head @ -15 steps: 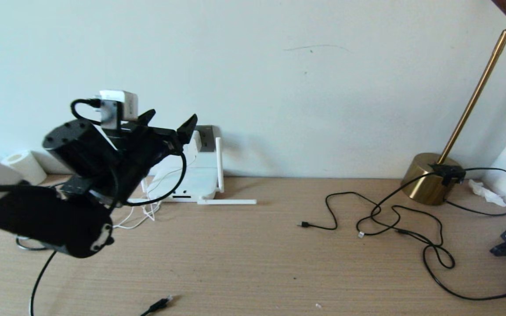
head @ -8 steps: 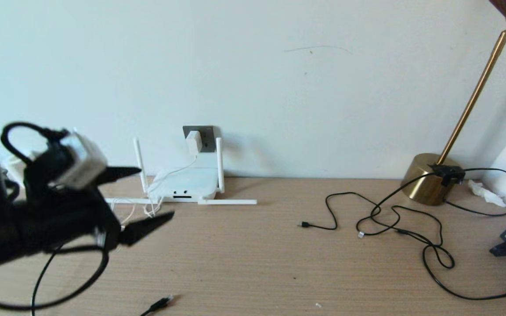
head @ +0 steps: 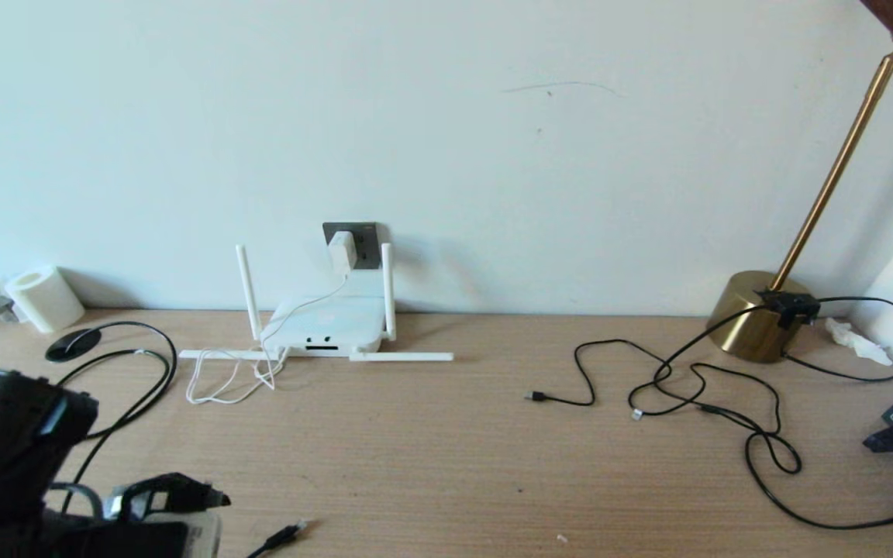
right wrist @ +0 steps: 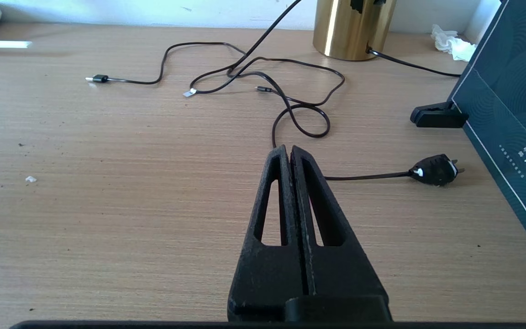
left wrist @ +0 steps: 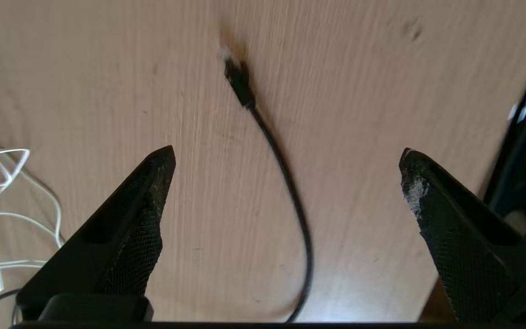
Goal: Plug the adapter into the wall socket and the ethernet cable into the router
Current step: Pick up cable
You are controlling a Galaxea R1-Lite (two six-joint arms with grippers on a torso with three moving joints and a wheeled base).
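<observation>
Two black fingers point(left wrist: 153, 183) of the left gripper point(left wrist: 286, 155) stand spread wide and grasp nothing; in the left wrist view the ethernet cable point(left wrist: 286, 183) runs up the gap between them, touching neither, and its plug point(left wrist: 238, 80) with the pale tip lies on the bench point(left wrist: 359, 91) beyond the fingertips. From the head view that gripper point(head: 175, 496) sits low at the robot's near left, with the cable's plug point(head: 284, 535) just to its right on the wood. The adapter point(head: 342, 252) is seated in the wall socket point(head: 361, 240), and its thin white cord point(head: 229, 380) drops past the router point(head: 326, 325) and loops on the bench in front of it. The router stands against the wall below the socket, two antennas upright and two lying flat. The right gripper point(right wrist: 289, 151) hovers over the bench's right side, fingers clenched together on nothing. A dark teal box point(right wrist: 509, 114) beside it carries pale Chinese characters, of which "海堂" can be read. The bench is light wood grain under a plain pale wall; a brass lamp point(head: 756, 310) stands at the far right among tangled black leads point(head: 725, 403), and a white roll point(head: 43, 298) sits at the far left.
</observation>
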